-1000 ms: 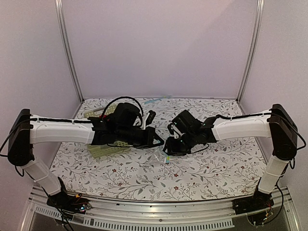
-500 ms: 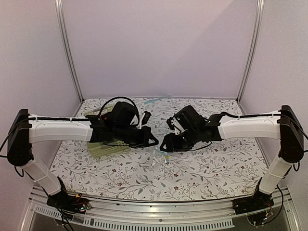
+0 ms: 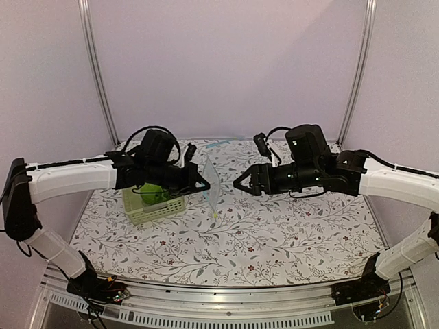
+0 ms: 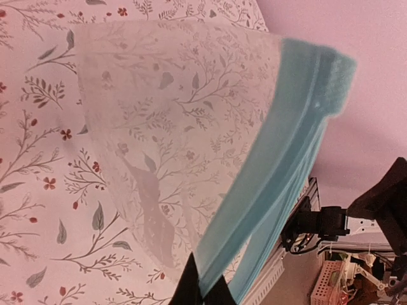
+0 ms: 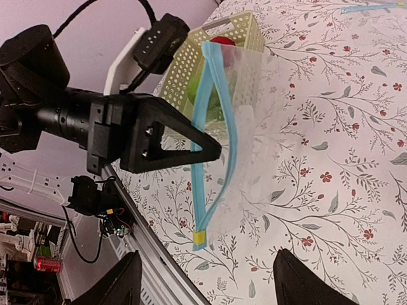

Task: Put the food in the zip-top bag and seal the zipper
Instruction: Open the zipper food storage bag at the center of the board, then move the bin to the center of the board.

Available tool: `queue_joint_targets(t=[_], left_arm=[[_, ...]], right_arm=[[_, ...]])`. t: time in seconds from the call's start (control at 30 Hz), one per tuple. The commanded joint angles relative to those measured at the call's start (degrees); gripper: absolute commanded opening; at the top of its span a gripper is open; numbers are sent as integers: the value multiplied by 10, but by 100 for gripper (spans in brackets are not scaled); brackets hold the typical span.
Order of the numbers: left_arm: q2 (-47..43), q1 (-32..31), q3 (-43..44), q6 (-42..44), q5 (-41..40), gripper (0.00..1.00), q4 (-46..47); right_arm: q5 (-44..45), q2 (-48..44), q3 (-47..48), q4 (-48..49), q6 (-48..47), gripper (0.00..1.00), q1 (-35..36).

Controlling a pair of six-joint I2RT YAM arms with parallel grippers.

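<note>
basket (image 3: 154, 211): pale green, on the left half of the bench (image 3: 288, 240), well in from the near edge and set in from the left edge.
green apple (image 3: 156, 194): lies inside the basket.
red apple (image 5: 222, 42): also in the basket, beside the green one. It shows only in the right wrist view.
left fingers (image 5: 206, 150): pinched shut on the blue strip, raised above the bench just right of the basket.
zip-top bag (image 4: 172, 127): hangs from the left fingers with nothing in it. It is upright and edge-on to the overhead camera. Whether its lowest corner touches the bench cannot be told.
zipper (image 4: 280, 171): runs along the bag's mouth, with a yellow end tab (image 5: 199, 238) at its lower end.
middle gap: an open stretch of air lies between the bag and the right arm.
right fingers (image 5: 127, 279): spread wide with nothing between them. They point at the bag and stand apart from it.
open room: the bench's near strip and its whole right half are bare cloth.
far edge: a second light blue strip (image 3: 221, 142) lies there.
change: a second ago both arms met at mid-bench over the bag, with the left arm covering the basket. Now the left arm has carried the bag leftward, and the right has risen with its fingers wider.
</note>
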Motion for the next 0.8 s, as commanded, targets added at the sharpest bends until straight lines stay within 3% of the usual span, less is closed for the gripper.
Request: queue_joint_targets(t=[0.0, 0.27, 0.47, 0.77], left_arm=[[-65, 55, 45, 55, 13, 0, -95], [-141, 215, 95, 168, 36, 0, -274], [-190, 340, 81, 212, 87, 0, -305], [-230, 400, 52, 257, 90, 0, -317]], right_arm=[[59, 9, -4, -10, -6, 71, -4], [108, 133, 88, -24, -4, 69, 15], [106, 258, 177, -24, -2, 66, 29], [66, 420, 317, -18, 5, 61, 34]])
